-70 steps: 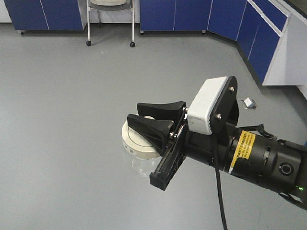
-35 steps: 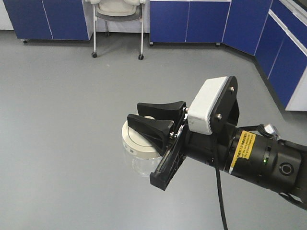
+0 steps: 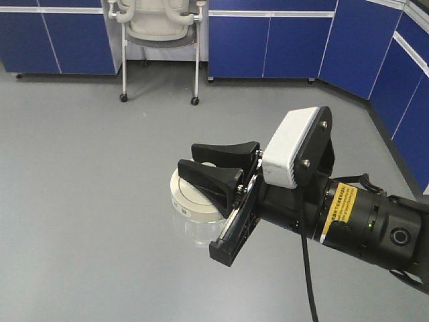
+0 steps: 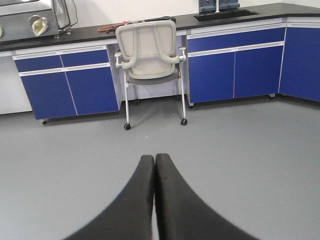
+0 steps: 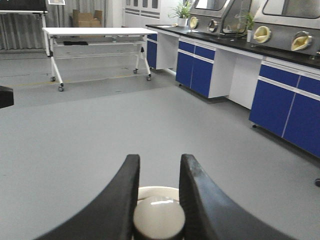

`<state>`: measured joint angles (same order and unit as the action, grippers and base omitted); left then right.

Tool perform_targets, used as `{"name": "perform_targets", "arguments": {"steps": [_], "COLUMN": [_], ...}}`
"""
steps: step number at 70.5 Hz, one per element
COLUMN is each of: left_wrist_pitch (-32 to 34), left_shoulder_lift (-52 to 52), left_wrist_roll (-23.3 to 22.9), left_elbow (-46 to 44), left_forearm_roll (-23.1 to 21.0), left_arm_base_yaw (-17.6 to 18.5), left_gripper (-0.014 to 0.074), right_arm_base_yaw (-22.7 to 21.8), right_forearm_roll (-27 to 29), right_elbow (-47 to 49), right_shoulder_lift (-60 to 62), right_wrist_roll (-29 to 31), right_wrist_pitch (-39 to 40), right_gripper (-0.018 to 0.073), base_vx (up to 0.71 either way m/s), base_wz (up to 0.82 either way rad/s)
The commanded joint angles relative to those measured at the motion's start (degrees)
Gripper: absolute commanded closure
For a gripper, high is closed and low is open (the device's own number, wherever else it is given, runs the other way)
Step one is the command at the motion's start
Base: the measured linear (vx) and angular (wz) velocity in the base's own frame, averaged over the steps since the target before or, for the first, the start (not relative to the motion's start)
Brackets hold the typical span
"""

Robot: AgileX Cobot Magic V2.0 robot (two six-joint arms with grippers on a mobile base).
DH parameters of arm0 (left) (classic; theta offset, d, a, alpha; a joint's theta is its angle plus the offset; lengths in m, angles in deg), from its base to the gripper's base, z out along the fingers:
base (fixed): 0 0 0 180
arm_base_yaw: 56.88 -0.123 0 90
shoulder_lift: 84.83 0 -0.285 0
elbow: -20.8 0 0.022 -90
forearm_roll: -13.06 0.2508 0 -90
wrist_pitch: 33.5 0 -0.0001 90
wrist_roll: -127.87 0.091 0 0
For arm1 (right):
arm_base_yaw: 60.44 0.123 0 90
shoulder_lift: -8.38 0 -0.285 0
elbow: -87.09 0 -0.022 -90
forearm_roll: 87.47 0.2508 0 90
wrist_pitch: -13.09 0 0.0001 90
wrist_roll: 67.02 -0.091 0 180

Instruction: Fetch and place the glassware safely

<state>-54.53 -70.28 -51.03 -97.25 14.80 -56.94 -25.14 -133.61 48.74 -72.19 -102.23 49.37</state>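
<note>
The glassware (image 3: 190, 199) is a small clear jar under a cream-white lid, hanging above the grey floor in the front view. My right gripper (image 3: 187, 156) is shut on the lid's central knob (image 5: 159, 218), with a black finger pressed on each side of it in the right wrist view. There the lid's rim (image 5: 158, 191) shows just beyond the knob, between the fingertips of the right gripper (image 5: 160, 160). My left gripper (image 4: 154, 158) is shut with nothing in it, its fingertips touching over bare floor. The left gripper does not show in the front view.
A wheeled office chair (image 3: 161, 23) stands ahead against blue base cabinets (image 3: 268, 40), and more cabinets (image 3: 409, 87) run along the right. The right wrist view shows a white folding table (image 5: 95, 32) and a lab counter (image 5: 240, 47). Grey floor lies all around.
The chair and cabinets have slid down the front view and grown larger, so the base has moved toward them. The right arm keeps the same pose with the jar.
</note>
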Motion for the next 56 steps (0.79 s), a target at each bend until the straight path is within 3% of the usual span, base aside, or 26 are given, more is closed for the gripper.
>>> {"name": "perform_targets", "arguments": {"steps": [1,56], "left_wrist_pitch": [4.05,4.05], "left_shoulder_lift": [0.63,0.63], "left_wrist_roll": [-0.18,-0.18], "left_elbow": [-1.38,-1.38], "left_forearm_roll": [-0.36,-0.36], "left_arm_base_yaw": [0.33,0.33], "left_gripper": [0.0603,0.0603], "right_arm_base_yaw": [-0.23,-0.23], "right_forearm_roll": [2.1,2.1], "right_elbow": [1.78,1.78], "right_shoulder_lift": [1.72,1.72], "right_wrist_roll": [-0.03,-0.03], "right_wrist_pitch": [4.75,4.75], "right_gripper": [0.0563,0.0563], "base_vx": [0.53,0.53], "base_wz": [-0.09,-0.04]}}
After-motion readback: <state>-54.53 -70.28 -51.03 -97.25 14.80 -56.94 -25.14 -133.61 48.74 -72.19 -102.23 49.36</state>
